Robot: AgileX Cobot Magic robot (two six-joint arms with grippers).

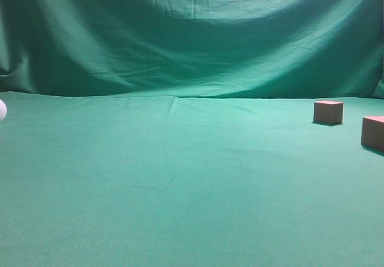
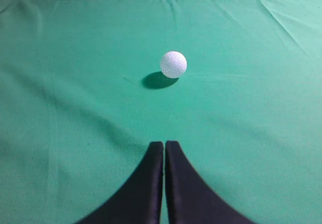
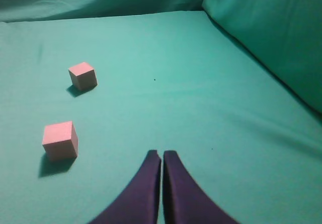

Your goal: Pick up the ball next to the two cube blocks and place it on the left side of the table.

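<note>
Green cloth is covering the table (image 1: 180, 183) and running up into the draped backdrop (image 1: 192, 33) behind it. The ball (image 2: 173, 64), white and dimpled, is sitting on the cloth in the left wrist view, at 12 o'clock from the left gripper (image 2: 164, 144) and well apart from it, throwing a shadow toward 8 o'clock. Left gripper jaws are pressing together tip to tip, only a hairline seam showing, nothing between them. In the exterior view the ball (image 1: 2, 110) is showing only as a sliver at the 9 o'clock edge of the frame, resting on the far-left part of the table. The two cube blocks (image 1: 328, 112) are sitting far over at 3 o'clock in that view, well apart from the ball, the nearer one partly cut by the frame edge. In the right wrist view the cubes (image 3: 82, 76) are lying at roughly 10 o'clock from the right gripper (image 3: 162, 153), one behind the other, apart from each other and not touching the fingers. Right gripper jaws are likewise closing flush against each other, gripping nothing. Neither arm is showing in the exterior view.
</note>
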